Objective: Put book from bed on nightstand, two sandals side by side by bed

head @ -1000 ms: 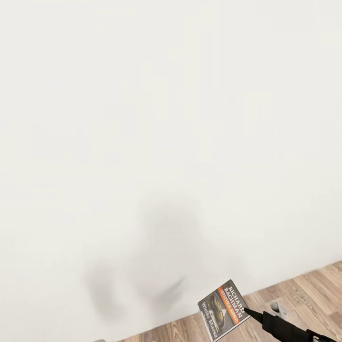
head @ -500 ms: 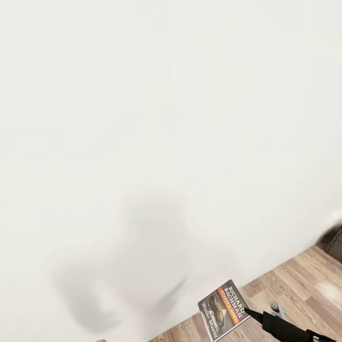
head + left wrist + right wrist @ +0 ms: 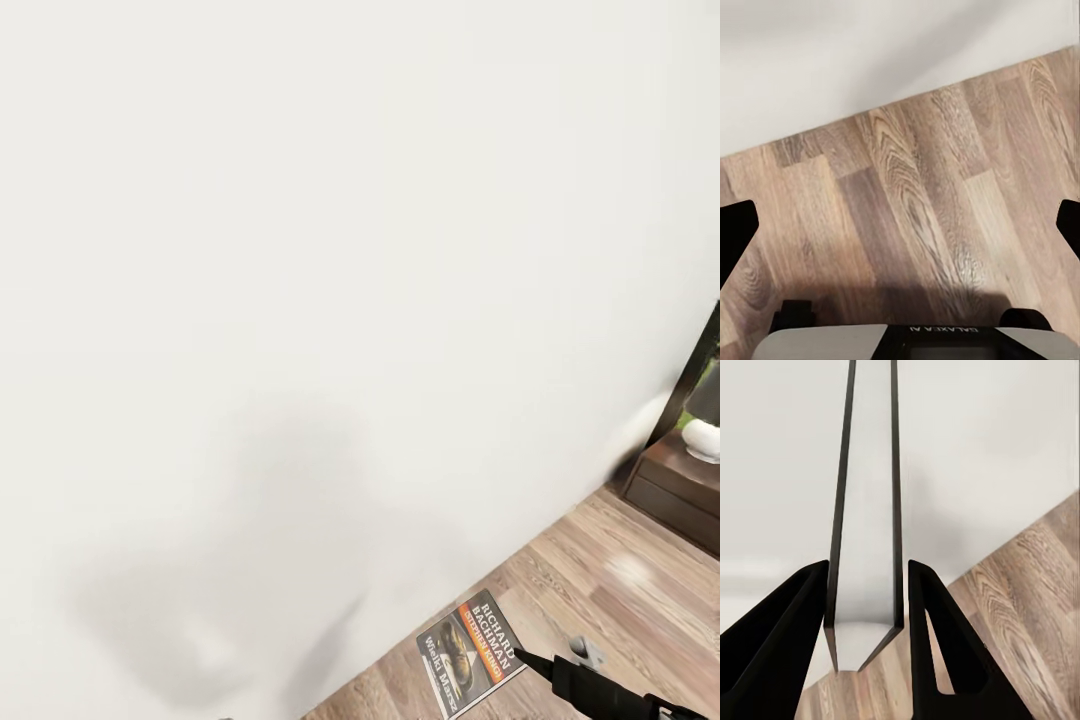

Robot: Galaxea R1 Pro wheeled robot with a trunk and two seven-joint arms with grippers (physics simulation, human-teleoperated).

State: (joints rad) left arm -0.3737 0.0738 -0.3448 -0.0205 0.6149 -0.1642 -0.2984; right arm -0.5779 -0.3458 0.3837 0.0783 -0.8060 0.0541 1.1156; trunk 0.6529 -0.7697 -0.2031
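Observation:
My right gripper (image 3: 520,655) is shut on the book (image 3: 469,652), a thick hardcover with a dark cover, an orange band and white lettering, held low above the wood floor. In the right wrist view the book (image 3: 868,547) stands edge-on, clamped between the two black fingers (image 3: 787,622). A dark brown nightstand (image 3: 680,490) shows at the right edge against the wall. My left gripper (image 3: 900,225) hangs open over bare planks, its fingers (image 3: 735,232) far apart. The bed and the sandals are out of view.
A plain white wall (image 3: 300,250) takes up most of the head view, with my shadow on it. Light wood-plank floor (image 3: 620,590) runs along its base. A white rounded lamp base (image 3: 703,438) sits on the nightstand.
The camera has swung, so the wall's base has shifted, more floor shows, and the nightstand has come into view at the right. The book stays held in the same spot.

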